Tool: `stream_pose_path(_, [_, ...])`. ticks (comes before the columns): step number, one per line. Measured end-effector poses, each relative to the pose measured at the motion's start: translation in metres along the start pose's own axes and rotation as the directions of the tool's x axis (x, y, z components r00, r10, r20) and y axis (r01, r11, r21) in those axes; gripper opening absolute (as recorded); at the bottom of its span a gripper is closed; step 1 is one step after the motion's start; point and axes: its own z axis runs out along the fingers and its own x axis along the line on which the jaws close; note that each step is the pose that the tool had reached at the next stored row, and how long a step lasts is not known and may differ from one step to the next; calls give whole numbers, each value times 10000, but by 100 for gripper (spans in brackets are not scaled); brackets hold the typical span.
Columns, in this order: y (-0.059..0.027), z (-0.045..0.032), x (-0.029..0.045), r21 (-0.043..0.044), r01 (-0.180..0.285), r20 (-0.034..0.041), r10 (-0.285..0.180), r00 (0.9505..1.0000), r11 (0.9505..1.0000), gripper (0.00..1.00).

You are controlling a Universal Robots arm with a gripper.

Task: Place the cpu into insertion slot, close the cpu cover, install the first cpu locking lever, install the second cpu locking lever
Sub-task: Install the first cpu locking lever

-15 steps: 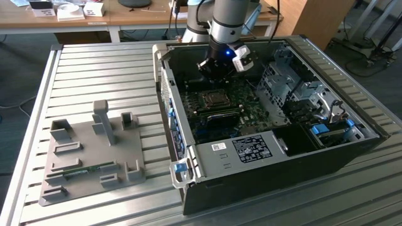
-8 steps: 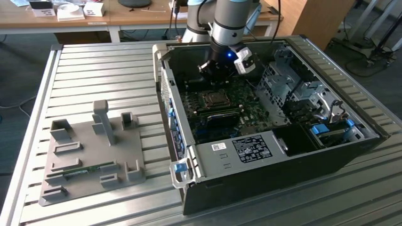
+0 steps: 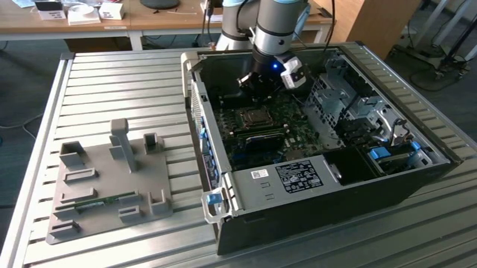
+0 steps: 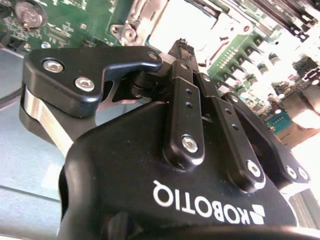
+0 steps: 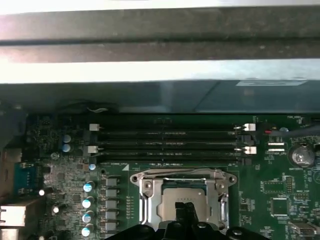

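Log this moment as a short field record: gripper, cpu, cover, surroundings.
gripper: fingers together, tips at the edge of the socket
cpu: lying flat in the socket
cpu cover: down around the cpu, which shows through its window
memory slots: beside the socket on the green motherboard
grey fixture tray: on the slatted table outside the computer case

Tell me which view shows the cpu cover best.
First wrist view: the cpu cover faces the camera, frame and window visible, gripper fingertips at its near edge. Exterior view shows it small and distant. Second wrist view catches it overexposed past the fingers.
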Motion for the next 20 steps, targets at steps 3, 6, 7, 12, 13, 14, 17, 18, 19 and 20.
stream_pose_path(3, [-2, 1, -43, -1, 1, 0, -1, 10000, 10000, 11])
stream_pose_path(6, [-29, -1, -44, 0, 5, 0, -5, 10000, 10000, 11])
stream_pose_path(7, [-46, -2, -44, 0, 6, 0, -6, 10000, 10000, 11])
stream_pose_path(12, [-68, -3, -43, -1, 6, 0, -6, 10000, 10000, 11])
stream_pose_path(13, [-69, -7, -43, 2, 7, -2, -7, 10000, 10000, 11])
stream_pose_path(14, [-69, -14, -43, 3, 8, -2, -8, 10000, 10000, 11])
stream_pose_path(17, [-67, -43, -44, 1, 8, -1, -8, 10000, 10000, 11])
stream_pose_path(18, [-67, -42, -44, -1, 8, 1, -8, 10000, 10000, 11])
stream_pose_path(19, [-66, -42, -43, -1, 9, 1, -9, 10000, 10000, 11])
stream_pose_path(20, [-66, -42, -36, -2, 8, 3, -8, 10000, 10000, 11])
